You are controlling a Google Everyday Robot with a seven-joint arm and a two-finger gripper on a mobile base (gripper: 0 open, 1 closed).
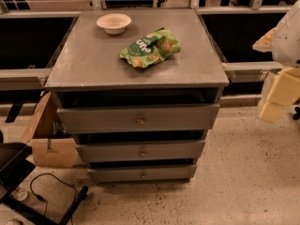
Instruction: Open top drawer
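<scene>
Rightward, end effector [280, 95] well apart from top drawer [138, 117]; grip state unreadable; floor [241, 139] between

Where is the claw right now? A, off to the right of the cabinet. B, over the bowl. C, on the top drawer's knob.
A: the claw is at the right edge of view, beside the cabinet, not touching the top drawer or its knob.
</scene>
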